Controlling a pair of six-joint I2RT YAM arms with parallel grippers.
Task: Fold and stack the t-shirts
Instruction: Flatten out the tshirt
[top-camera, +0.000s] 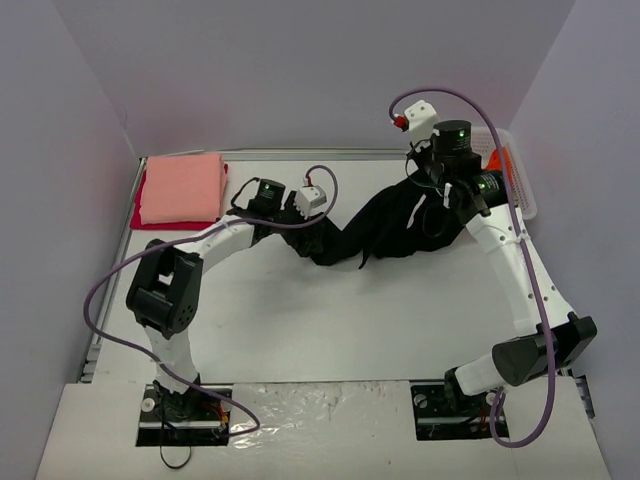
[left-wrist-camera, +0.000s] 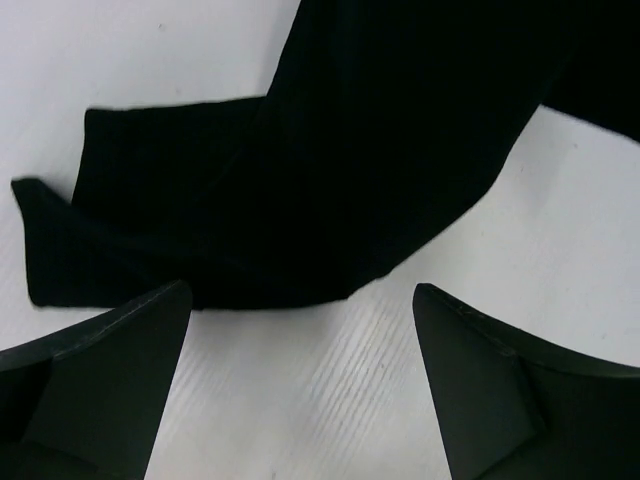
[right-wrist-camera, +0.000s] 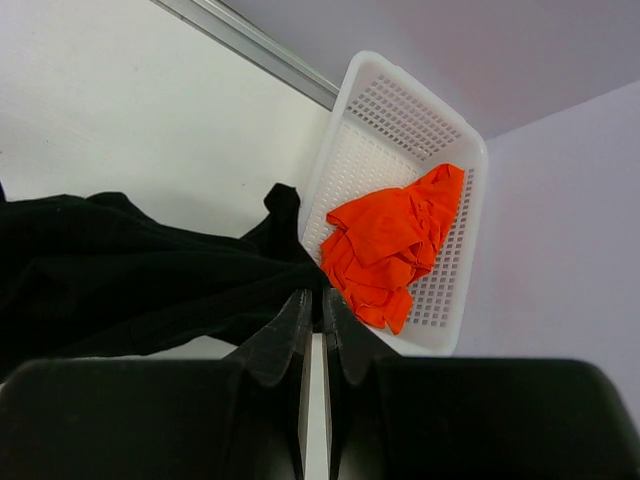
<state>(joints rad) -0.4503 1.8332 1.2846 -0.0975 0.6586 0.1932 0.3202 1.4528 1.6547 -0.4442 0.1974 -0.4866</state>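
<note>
The black t-shirt (top-camera: 385, 225) lies stretched and crumpled across the back of the table. My right gripper (top-camera: 438, 190) is shut on its right end, a pinch of black cloth (right-wrist-camera: 130, 270) caught at the closed fingertips of that gripper (right-wrist-camera: 316, 295). My left gripper (top-camera: 305, 232) stands open just short of the shirt's left end. In the left wrist view the gripper (left-wrist-camera: 300, 305) has bare table between its fingers (left-wrist-camera: 110, 380), with the shirt's edge (left-wrist-camera: 300, 150) just beyond. A folded salmon-pink t-shirt (top-camera: 182, 187) rests on a red one (top-camera: 140, 215) at the back left. The orange t-shirt (right-wrist-camera: 390, 245) lies bunched in the basket.
The white mesh basket (right-wrist-camera: 400, 110) stands at the back right corner, against the wall, right beside my right gripper. A metal rail (top-camera: 300, 153) runs along the table's far edge. Walls close in the left, back and right sides.
</note>
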